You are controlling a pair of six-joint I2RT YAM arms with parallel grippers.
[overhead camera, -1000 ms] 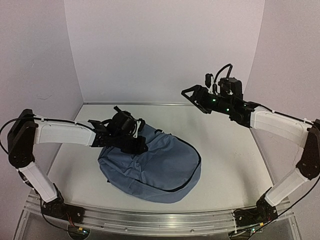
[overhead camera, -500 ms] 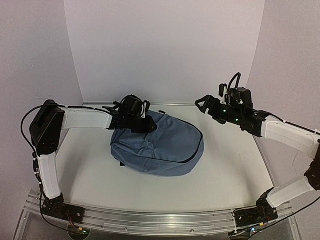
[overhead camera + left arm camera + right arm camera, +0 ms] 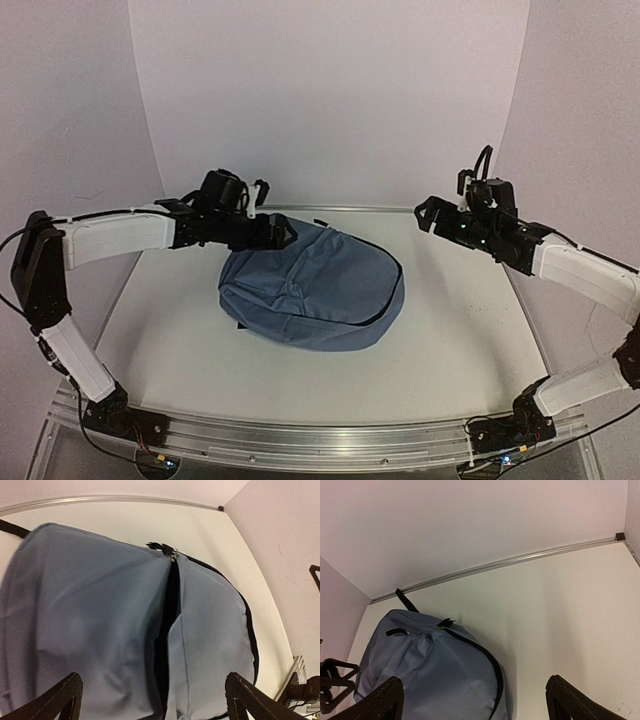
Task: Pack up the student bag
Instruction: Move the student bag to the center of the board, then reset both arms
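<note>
Lying on the tabletop, bag shows a dark gap along its zip. Left fingers open over it, empty; right fingers open, empty, apart from it.

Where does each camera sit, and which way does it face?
Top external: above, behind the bases, facing down at the student bag; both arms show.
Left wrist: on left arm, looking down onto the bag's zip gap; left fingers show.
Right wrist: on right arm, facing bag and back wall; right fingers show.
All share the bag.
</note>
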